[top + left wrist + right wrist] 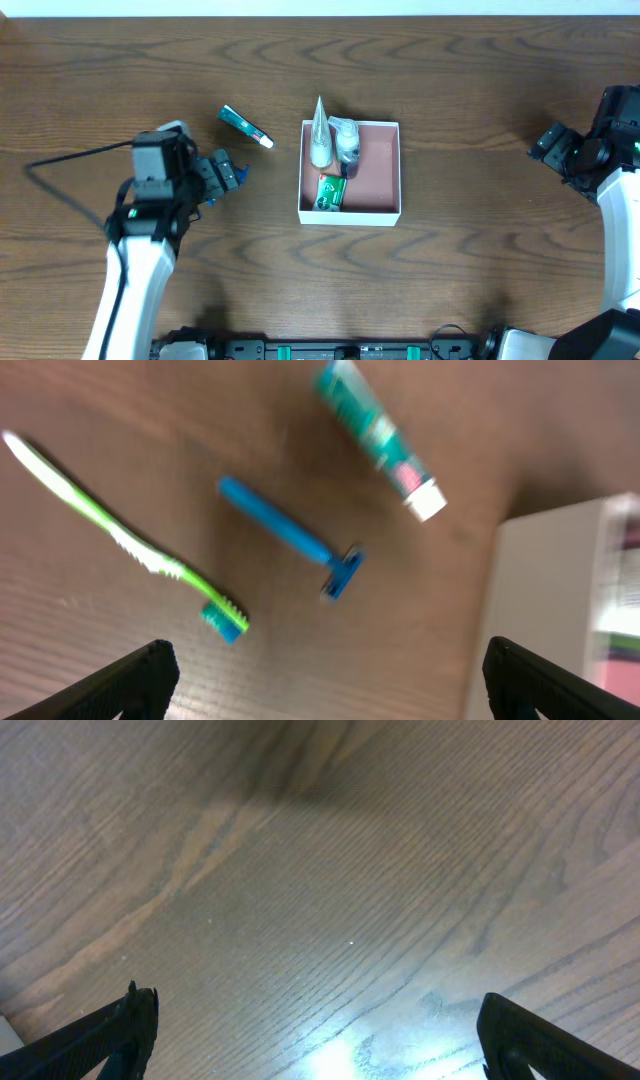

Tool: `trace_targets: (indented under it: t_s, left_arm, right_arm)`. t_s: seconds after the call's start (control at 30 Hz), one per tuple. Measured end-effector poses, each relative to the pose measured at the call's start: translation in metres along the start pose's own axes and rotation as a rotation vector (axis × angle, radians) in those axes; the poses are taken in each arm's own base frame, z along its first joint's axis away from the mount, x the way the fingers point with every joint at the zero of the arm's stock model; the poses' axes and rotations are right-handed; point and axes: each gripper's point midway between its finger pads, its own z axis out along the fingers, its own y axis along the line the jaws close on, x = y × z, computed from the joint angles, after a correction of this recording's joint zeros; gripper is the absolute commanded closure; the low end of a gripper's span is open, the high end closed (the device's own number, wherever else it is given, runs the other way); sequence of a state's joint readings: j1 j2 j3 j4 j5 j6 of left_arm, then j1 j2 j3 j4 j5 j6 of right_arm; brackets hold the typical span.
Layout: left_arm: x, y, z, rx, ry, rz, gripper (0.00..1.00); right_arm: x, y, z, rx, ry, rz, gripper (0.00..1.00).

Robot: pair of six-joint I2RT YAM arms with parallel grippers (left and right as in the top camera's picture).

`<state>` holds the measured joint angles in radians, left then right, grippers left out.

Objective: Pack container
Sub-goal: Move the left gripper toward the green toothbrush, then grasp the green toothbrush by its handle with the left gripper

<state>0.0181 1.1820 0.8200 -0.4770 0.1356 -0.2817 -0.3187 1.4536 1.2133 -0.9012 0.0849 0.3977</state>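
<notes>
We look down on a brown wooden table [350, 870], its wavy grain running slantwise across the whole view. Our right gripper [320, 1030] hangs above the wood with its jaws spread wide. Its 2 dark fingertips [115, 1035] show only in the lower left and lower right corners, and only wood shows between them. A soft shadow [300, 770] darkens the top of the view, and a bright glare [340, 1060] lies at the lower edge.

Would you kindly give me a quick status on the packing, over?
Left gripper, right gripper open, empty. Container partly filled. Toothbrush, razor, toothpaste outside, by left gripper. Nothing blocking container.
</notes>
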Motion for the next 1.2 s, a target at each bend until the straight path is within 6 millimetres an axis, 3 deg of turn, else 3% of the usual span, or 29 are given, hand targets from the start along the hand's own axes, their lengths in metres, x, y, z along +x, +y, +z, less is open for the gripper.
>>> trace_targets:
  t_s: [0.1,0.23,0.53,0.77,0.93,1.2]
  left_arm:
    - [0.018,0.009,0.026,-0.037,0.104,-0.007,0.02]
    - [0.032,0.015,0.042,-0.063,0.176,-0.014,0.02]
    - [0.04,0.011,0.044,-0.037,0.214,-0.055,0.02]
    - [0.025,0.01,0.046,-0.026,0.158,-0.16,0.01]
    - [0.005,0.039,0.045,-0.065,0.087,-0.383,0.0]
    - [-0.009,0.087,0.037,-0.133,0.021,-0.611,0.02]
  right_arm:
    - [0.0,0.0,0.0,0.0,0.0,0.0,0.01]
    - [0.0,0.0,0.0,0.0,0.0,0.0,0.01]
    - [0.0,0.0,0.0,0.0,0.0,0.0,0.01]
    - [0.0,0.0,0.0,0.0,0.0,0.0,0.01]
    - [0.0,0.0,0.0,0.0,0.0,0.0,0.01]
    - [0.0,0.0,0.0,0.0,0.0,0.0,0.01]
